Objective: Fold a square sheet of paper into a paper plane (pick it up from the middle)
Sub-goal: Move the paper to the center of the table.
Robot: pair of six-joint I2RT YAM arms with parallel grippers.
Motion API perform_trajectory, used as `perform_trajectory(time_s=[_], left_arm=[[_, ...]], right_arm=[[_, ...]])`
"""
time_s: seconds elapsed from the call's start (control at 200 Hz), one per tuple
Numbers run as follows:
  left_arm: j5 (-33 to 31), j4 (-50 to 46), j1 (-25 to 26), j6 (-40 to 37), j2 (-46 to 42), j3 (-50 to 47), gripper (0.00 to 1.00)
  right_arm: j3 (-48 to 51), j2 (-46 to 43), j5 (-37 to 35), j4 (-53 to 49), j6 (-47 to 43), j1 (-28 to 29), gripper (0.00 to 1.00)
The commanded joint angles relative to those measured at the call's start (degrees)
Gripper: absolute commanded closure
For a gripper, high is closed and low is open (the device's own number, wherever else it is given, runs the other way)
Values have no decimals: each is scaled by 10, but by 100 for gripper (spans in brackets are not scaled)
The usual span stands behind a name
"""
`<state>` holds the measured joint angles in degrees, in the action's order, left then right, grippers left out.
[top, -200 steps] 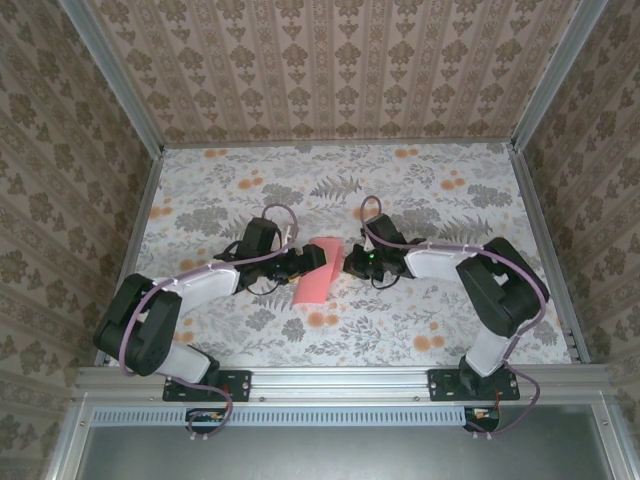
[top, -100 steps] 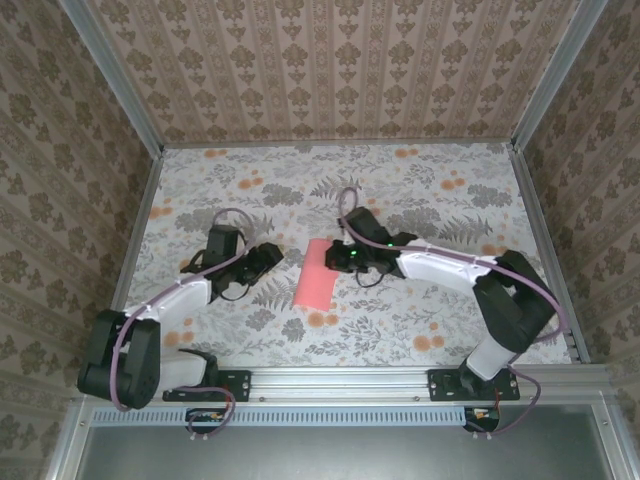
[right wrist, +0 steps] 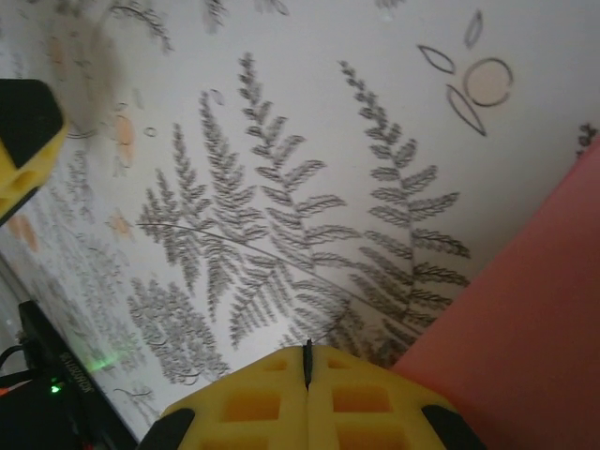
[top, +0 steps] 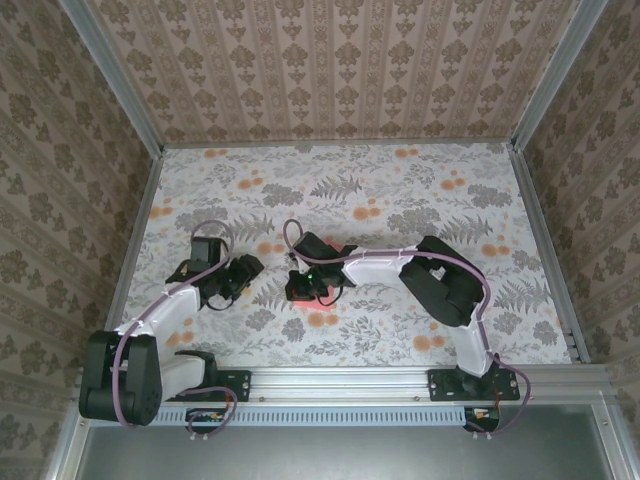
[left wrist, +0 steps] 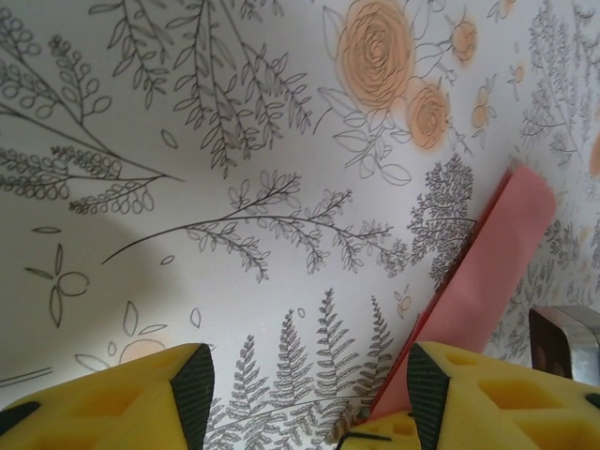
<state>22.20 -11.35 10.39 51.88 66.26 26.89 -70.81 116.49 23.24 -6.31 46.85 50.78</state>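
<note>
The salmon-pink sheet of paper (top: 297, 296) lies folded into a narrow strip on the flowered table, mostly covered by my right gripper (top: 305, 286). In the right wrist view the right gripper (right wrist: 307, 361) is shut, pads pressed together with nothing between them, low over the table at the paper's (right wrist: 530, 319) left edge. My left gripper (top: 243, 268) sits to the left of the paper, apart from it. The left wrist view shows the left gripper (left wrist: 305, 384) open, with the paper strip (left wrist: 487, 267) running past its right finger (left wrist: 469, 389).
The table (top: 400, 200) has a printed cloth with grey ferns and orange flowers. Patterned walls and metal rails (top: 540, 230) enclose it on three sides. The left finger (right wrist: 23, 141) shows at the top left of the right wrist view.
The left gripper has drawn back to the left. The right arm has swung left and nearer over the paper, which now lies under it.
</note>
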Motion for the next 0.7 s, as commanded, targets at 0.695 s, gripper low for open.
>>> perform_trajectory(time_s=[0.695], left_arm=[[29,97,106,0,51,33,46]], right_arm=[[145,-150,56,96,31,-55,96]])
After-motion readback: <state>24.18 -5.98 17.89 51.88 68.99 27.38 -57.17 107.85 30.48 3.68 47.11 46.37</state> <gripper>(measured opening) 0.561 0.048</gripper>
